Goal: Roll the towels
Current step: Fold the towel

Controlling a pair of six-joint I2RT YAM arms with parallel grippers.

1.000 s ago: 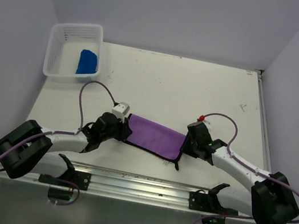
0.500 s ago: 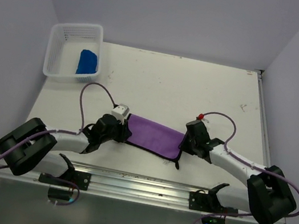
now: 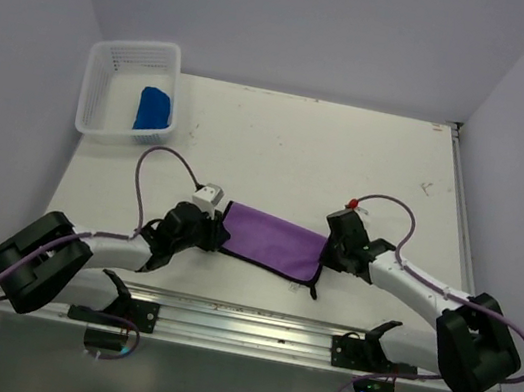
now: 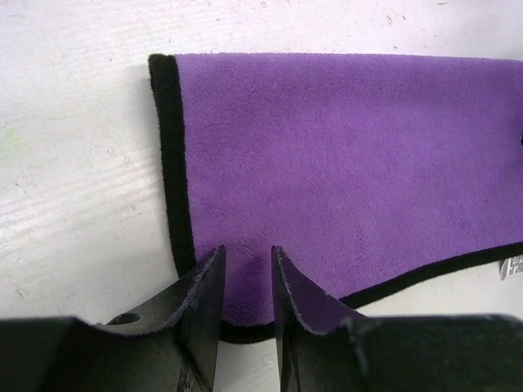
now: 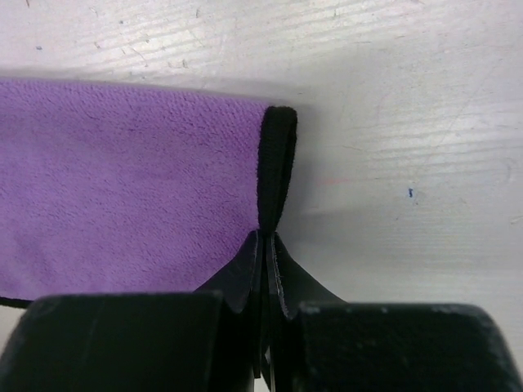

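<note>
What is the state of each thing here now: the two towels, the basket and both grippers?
purple towel: lying flat on the table, not rolled.
blue towel: bundled up, lying inside the basket.
basket: upright at the table's far left corner.
left gripper: slightly open, over the purple towel's near left edge.
right gripper: shut on the purple towel's black hem.

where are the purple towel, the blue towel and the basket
purple towel point(image 3: 272, 242), top view, middle of the cloth
blue towel point(image 3: 153, 109), top view, middle of the bundle
basket point(image 3: 134, 56), top view, far mesh wall
</note>
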